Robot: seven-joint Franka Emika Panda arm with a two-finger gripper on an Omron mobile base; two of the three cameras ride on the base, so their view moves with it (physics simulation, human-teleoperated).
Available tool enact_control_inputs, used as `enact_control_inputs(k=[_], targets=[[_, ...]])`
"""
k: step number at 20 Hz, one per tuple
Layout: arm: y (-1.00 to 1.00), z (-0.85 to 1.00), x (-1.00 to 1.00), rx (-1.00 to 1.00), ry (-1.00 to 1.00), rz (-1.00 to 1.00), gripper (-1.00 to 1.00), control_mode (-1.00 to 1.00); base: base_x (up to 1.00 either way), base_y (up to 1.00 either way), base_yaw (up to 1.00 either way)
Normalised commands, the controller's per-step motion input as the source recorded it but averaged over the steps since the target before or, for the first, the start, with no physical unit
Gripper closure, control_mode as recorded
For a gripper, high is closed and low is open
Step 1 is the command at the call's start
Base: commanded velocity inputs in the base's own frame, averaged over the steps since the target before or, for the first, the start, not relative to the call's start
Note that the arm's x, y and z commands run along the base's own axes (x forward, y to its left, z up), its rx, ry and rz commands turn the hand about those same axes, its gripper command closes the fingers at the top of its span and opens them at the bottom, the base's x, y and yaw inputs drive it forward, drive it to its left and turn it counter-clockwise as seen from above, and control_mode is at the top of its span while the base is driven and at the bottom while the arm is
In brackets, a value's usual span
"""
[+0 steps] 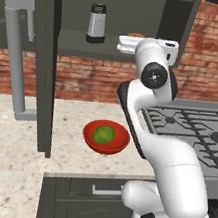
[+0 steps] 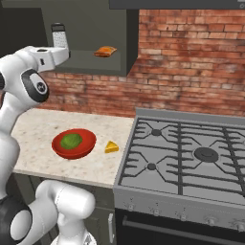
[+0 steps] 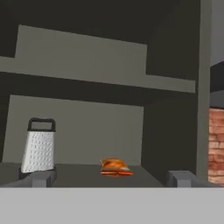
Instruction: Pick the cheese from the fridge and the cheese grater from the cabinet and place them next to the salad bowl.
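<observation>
Hand view | gripper (image 3: 111, 178) level, jaws apart | facing cheese grater (image 3: 38, 150)

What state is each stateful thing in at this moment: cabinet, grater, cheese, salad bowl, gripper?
cabinet: door swung open.
cheese grater: upright on the cabinet shelf, not gripped.
cheese: on the counter beside the salad bowl, apart from it.
salad bowl: upright on the counter, green ball inside.
gripper: open, level with the shelf, holding nothing.
</observation>
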Motion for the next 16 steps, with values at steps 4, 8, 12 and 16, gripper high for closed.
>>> enact_control_inputs(k=[4, 8, 12, 16], targets=[[0.34, 0.00, 0.10, 0.00, 0.02, 0.00, -1.00, -1.00, 0.00, 0.00, 0.00], [0.37, 0.00, 0.40, 0.00, 0.02, 0.00, -1.00, -1.00, 0.00, 0.00, 0.00], [0.26, 0.00, 0.37, 0.00, 0.02, 0.00, -1.00, -1.00, 0.00, 0.00, 0.00], [0.17, 0.00, 0.34, 0.00, 0.00, 0.00, -1.00, -1.00, 0.00, 0.00, 0.00]])
